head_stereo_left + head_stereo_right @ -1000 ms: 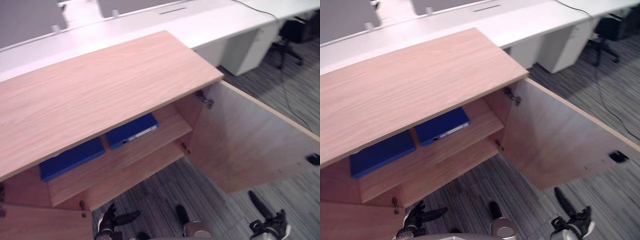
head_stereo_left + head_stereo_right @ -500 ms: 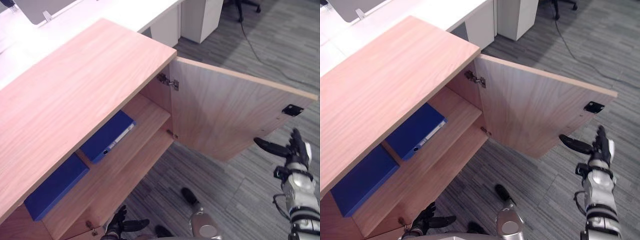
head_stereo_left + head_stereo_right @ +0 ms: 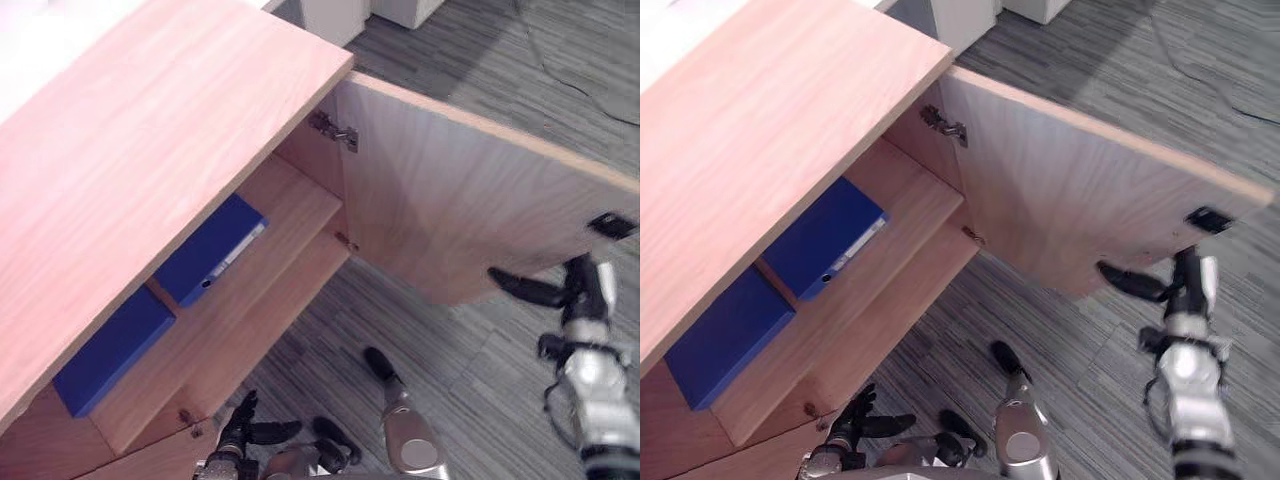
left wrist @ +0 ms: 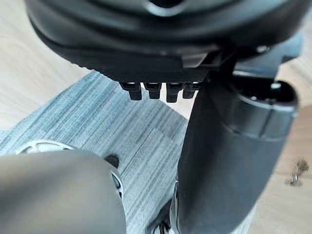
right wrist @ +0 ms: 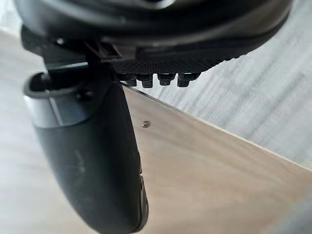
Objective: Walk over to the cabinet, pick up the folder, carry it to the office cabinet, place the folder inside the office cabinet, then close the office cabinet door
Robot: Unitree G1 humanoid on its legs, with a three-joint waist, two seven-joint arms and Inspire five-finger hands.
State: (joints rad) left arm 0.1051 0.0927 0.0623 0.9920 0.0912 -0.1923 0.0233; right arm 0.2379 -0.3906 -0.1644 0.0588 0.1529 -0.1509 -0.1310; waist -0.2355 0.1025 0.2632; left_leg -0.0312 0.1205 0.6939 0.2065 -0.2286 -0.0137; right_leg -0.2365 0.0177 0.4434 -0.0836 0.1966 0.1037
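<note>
Grey striped carpet (image 3: pixel 480 370) runs in front of a wooden cabinet (image 3: pixel 150 130) whose door (image 3: pixel 450 200) stands wide open. On its shelf (image 3: pixel 300 210) a blue folder (image 3: pixel 210 250) lies flat, with a second folder (image 3: pixel 100 350) beside it, a divider between them. The right hand (image 3: pixel 585 300) is released, fingers straight and thumb out, near the door's free edge, just below a black latch (image 3: pixel 608 225). The left hand (image 3: pixel 238 432) hangs low by the cabinet's base, relaxed and holding nothing.

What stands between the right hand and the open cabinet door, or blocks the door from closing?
Nothing visible. The right hand is open beside the free edge of the door, and both blue folders lie back on the shelf, clear of its swing.
</note>
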